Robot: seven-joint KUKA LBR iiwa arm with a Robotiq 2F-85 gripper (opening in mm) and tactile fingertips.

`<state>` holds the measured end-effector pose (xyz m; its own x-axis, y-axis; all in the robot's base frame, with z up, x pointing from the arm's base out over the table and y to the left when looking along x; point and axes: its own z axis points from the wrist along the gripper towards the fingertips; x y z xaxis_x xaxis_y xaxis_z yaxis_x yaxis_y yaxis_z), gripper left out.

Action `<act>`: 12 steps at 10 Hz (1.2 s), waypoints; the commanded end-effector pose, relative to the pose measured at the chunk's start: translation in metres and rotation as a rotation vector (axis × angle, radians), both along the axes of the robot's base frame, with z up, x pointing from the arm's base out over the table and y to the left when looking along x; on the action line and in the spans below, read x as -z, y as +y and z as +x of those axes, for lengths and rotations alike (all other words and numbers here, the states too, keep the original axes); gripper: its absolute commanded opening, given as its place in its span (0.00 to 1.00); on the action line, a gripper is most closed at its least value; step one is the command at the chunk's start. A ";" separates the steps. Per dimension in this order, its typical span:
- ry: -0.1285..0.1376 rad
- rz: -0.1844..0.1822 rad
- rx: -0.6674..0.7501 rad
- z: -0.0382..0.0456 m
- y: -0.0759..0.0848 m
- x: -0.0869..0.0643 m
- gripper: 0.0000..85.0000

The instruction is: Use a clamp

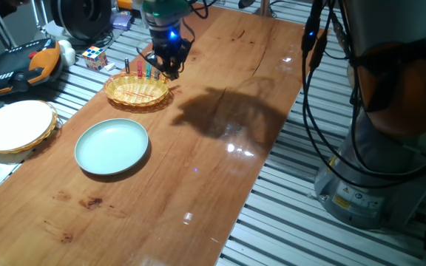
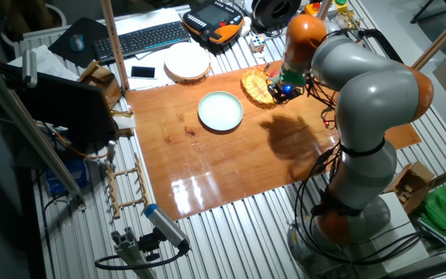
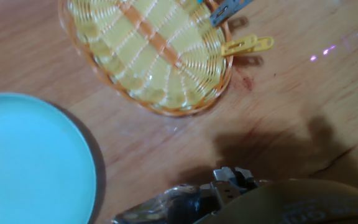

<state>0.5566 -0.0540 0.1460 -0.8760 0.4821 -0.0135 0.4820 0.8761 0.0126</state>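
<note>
The yellow clamp is clipped on the rim of the oval wicker basket and sticks out over the table. In one fixed view several coloured pegs stand on the basket's far rim. My gripper hovers just above and to the right of those pegs, with nothing visibly in it. It also shows beside the basket in the other fixed view. The hand view shows only a metal part of the hand at the bottom edge, so the jaws' state is unclear.
A pale blue plate lies in front of the basket. A white-lidded round basket sits at the table's left edge. A Rubik's cube and an orange pendant lie behind it. The robot base stands at the right.
</note>
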 end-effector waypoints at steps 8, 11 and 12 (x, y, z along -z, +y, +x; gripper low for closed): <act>-0.035 0.030 0.091 0.0288 -0.005 -0.010 0.01; -0.049 0.078 0.063 0.0292 -0.010 -0.013 0.01; -0.054 0.094 0.073 0.0291 -0.014 -0.014 0.01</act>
